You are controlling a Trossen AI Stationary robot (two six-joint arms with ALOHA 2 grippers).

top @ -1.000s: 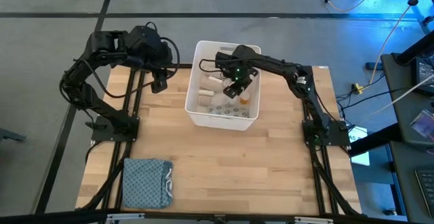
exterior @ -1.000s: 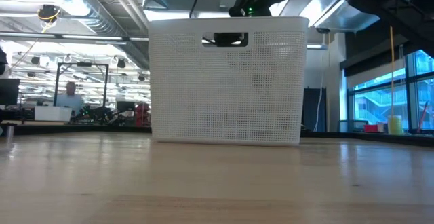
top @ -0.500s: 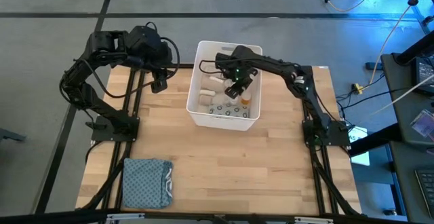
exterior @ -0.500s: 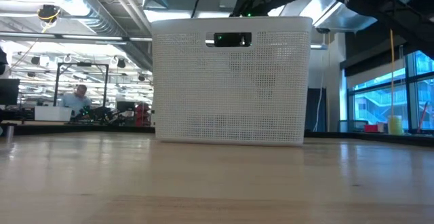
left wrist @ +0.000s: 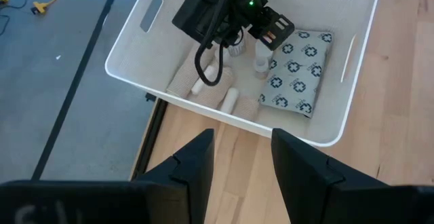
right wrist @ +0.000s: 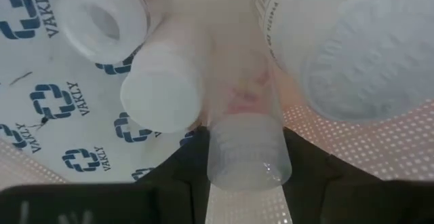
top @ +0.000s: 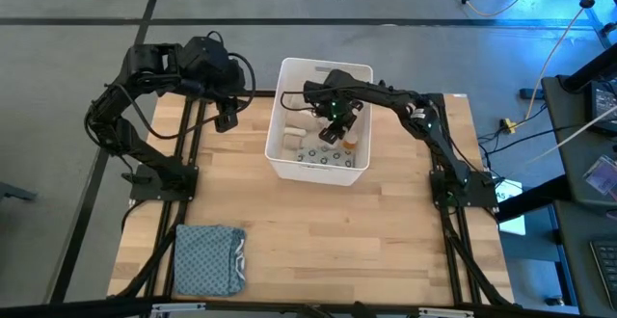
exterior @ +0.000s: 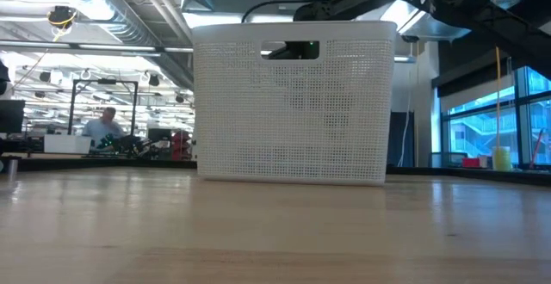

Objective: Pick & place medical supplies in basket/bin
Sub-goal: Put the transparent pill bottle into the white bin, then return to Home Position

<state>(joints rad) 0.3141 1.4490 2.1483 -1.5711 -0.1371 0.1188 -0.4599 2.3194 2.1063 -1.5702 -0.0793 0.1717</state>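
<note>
White plastic tub (top: 284, 169), tall-sided and perforated, sits at upper centre of the high view on the wooden table (top: 318, 231). The right gripper (top: 333, 130) is lowered inside it, fingers clamped on a small clear vial (right wrist: 245, 153); the wrist view shows the vial's long axis running straight out between the fingers, toward the tub floor. Around it lie a white-capped bottle (right wrist: 161, 95), a large white pill bottle (right wrist: 352, 47) and a white flat packet printed with crosses (left wrist: 296, 71). Beige bandage rolls (left wrist: 186, 78) lie at the tub's left side. The left gripper (top: 227, 120) hangs at the upper left, beside the tub, fingers apart and empty. Releasing the vial looks to be the next move.
</note>
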